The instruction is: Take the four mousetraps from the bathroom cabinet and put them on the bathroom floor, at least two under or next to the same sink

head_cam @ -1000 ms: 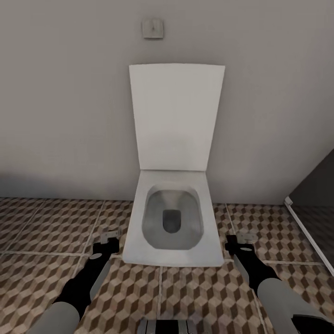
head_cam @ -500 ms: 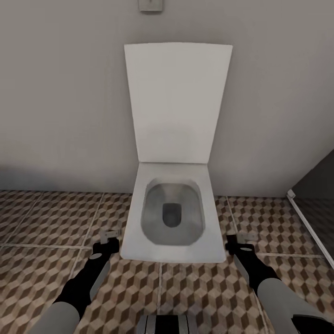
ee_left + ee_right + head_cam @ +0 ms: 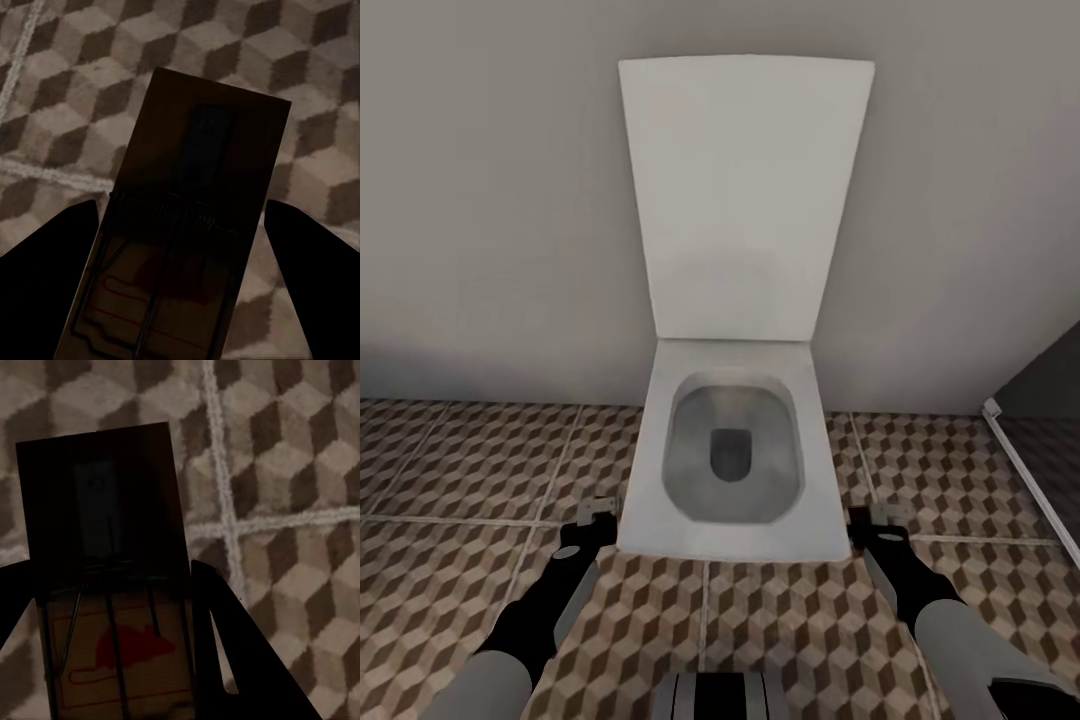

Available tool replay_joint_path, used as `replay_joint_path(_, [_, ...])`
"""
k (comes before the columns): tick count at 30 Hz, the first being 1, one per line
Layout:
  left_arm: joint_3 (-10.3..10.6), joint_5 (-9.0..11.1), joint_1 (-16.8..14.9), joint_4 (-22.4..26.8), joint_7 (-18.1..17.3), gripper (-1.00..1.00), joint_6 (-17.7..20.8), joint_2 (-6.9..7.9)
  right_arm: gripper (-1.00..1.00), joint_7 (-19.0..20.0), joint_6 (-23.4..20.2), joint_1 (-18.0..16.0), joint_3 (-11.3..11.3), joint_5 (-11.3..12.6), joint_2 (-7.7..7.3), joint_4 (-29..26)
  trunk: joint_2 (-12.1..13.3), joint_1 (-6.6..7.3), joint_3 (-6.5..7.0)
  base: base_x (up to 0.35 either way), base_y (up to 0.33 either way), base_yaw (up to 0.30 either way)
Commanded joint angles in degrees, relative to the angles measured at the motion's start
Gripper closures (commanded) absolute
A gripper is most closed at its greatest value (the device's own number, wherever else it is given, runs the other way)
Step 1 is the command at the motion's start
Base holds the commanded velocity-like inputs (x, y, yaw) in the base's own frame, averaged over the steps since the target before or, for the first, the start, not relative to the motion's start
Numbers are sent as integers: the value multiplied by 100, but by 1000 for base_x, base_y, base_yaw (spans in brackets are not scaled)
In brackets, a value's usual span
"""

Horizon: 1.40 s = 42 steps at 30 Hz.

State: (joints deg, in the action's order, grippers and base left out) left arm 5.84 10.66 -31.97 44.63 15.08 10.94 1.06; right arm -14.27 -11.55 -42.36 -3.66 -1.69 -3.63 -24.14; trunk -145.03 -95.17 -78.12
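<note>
Between the fingers of my left pincer [image 3: 180,225] sits one mousetrap [image 3: 187,217], and my right pincer [image 3: 112,607] is clenched on a second mousetrap [image 3: 105,577], both flat tan boards with dark wire and a red mark, carried over the cube-patterned bathroom floor [image 3: 460,470]. Ahead of both pincers stands a glossy white toilet [image 3: 735,440], lid up; I see no sink.

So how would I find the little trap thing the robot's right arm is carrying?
Start at the white toilet against the wall; the right end effector hangs by its front corner over the cube-patterned floor. It grips a small tan mousetrap, the one with a solid red mouse shape, while the left one's mousetrap shows thin red lines.
</note>
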Motion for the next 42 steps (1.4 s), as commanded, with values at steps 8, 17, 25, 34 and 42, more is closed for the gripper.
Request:
replay_joint_path(8, [40,59,-2,10,57,100,22,9,100,-7,-31,0,-12,2,2,-12,-13,-19,-182,0,0,0])
replay_joint_path(17, [40,59,-2,10,57,100,22,9,100,-7,-31,0,-12,2,2,-12,-25,-42,-381,0,0,0])
replay_joint_path(25, [35,61,-2,10,57,100,22,15,100,-6,-31,0,-12,2,2,-12,-25,-42,-381,0,0,0])
replay_joint_path(34, [36,60,-2,10,57,100,22,17,100,-6,-56,0,-12,0,2,-12,-25,-42,-381,0,0,0])
replay_joint_path(42, [34,64,-2,10,57,100,22,17,100,-11,-76,0,-11,12,2,-12,-25,-42,-381,0,0,0])
